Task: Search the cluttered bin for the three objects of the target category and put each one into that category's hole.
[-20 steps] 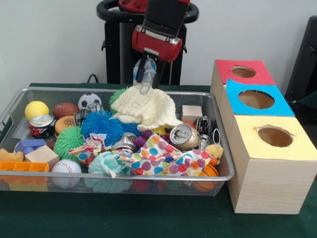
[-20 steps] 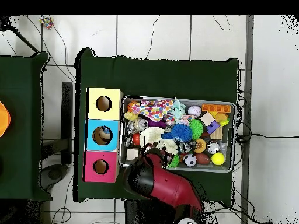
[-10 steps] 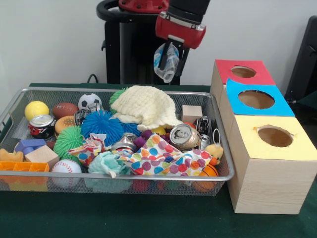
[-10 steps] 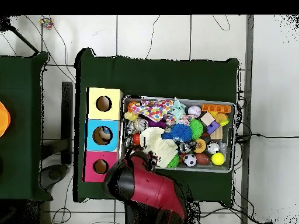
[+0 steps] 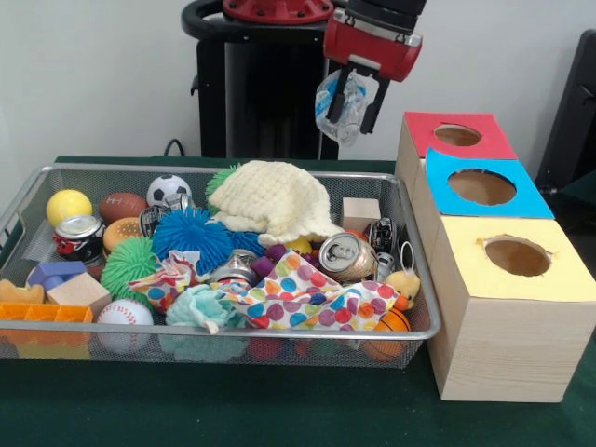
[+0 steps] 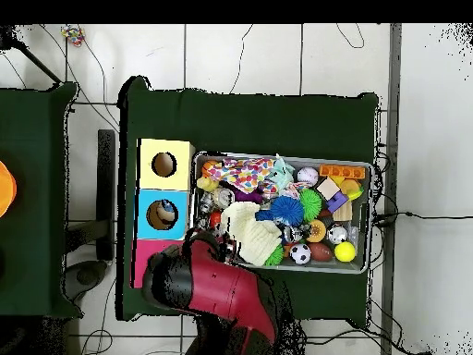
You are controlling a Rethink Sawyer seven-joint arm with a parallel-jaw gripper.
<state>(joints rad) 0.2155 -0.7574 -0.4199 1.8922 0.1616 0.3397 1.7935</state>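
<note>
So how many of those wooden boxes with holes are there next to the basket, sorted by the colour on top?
Red-topped box: 1
Blue-topped box: 1
Yellow-topped box: 1
Total: 3 boxes, each with one round hole in its top.

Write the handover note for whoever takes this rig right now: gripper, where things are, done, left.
Gripper: shut on a crumpled clear plastic bottle, held in the air beside the red box, not yet over its hole.
Bin: full of clutter; crushed cans lie near its box-side end, balls and a cream knit cloth elsewhere.
Blue box: something shows inside its hole in the overhead view.
Done: bottle lifted out.
Left: drop it in a hole, then search on.
</note>
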